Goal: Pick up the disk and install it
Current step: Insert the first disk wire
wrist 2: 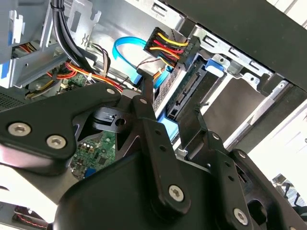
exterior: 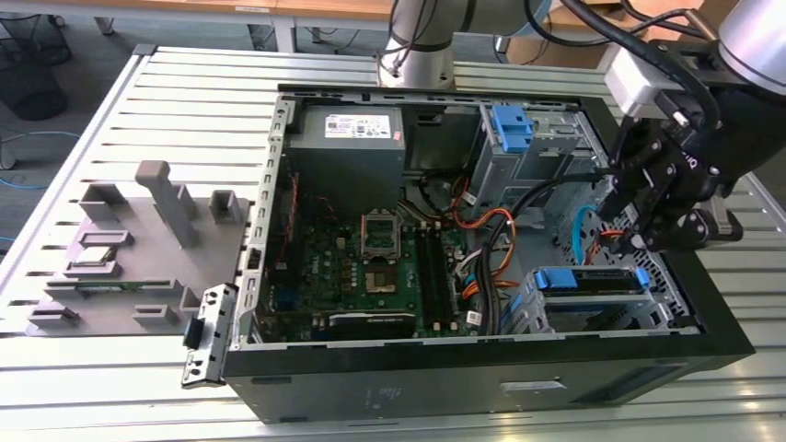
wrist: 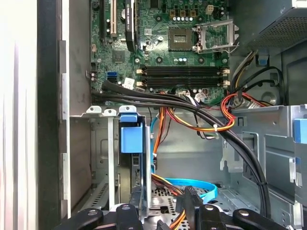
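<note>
At lower right of exterior view, your gripper (exterior: 635, 241) hung over bay (exterior: 669, 319), fingers (wrist 2: 148, 120) partly open; disk (exterior: 590, 281) already lay inside, pickup looked done, seating unconfirmed.

There's the disk (exterior: 590, 281), standing on edge inside the drive cage at the case corner on the exterior view's right, bright blue carrier frame facing up.
</note>
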`<action>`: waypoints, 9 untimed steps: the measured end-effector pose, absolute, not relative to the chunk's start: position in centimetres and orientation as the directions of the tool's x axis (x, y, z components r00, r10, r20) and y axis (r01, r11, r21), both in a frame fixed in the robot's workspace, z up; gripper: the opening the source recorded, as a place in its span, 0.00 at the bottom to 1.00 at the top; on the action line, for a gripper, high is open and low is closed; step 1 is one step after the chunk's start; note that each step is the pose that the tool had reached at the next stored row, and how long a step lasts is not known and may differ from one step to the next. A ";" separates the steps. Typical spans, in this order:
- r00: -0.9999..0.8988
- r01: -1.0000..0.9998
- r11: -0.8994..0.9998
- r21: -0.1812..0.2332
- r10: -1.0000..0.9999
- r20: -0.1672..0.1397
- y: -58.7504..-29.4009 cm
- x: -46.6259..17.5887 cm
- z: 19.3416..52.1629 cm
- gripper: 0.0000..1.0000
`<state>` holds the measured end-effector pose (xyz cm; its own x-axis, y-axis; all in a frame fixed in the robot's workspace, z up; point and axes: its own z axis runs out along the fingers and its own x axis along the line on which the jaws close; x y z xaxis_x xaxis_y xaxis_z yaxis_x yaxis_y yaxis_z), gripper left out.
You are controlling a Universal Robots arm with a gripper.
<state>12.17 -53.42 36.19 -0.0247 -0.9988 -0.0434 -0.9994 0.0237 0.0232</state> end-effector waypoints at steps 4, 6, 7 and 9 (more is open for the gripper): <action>-0.025 -0.999 0.024 0.023 -0.999 -0.043 -53.1 12.5 36.1 0.48; -0.025 -0.999 0.024 0.023 -0.999 -0.043 -52.9 12.6 36.0 0.48; -0.025 -0.999 0.024 0.023 -0.999 -0.043 -52.8 12.6 35.9 0.48; -0.025 -0.999 0.024 0.023 -0.999 -0.043 -52.6 12.6 35.9 0.48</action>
